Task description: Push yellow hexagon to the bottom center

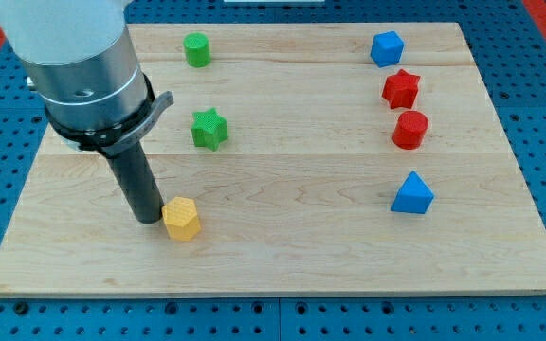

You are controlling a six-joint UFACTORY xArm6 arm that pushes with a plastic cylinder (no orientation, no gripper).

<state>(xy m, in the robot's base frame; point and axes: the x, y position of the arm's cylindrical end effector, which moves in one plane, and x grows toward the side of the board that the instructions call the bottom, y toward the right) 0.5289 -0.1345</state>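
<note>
The yellow hexagon (182,219) lies on the wooden board (282,256) in the lower left part of the view. My tip (148,220) rests on the board right against the hexagon's left side, touching it or nearly so. The dark rod rises from there up to the grey arm body at the view's top left.
A green star (209,129) sits above the hexagon and a green cylinder (196,49) near the top edge. At the view's right are a blue cube (386,48), a red star (401,89), a red cylinder (409,130) and a blue triangular block (411,194).
</note>
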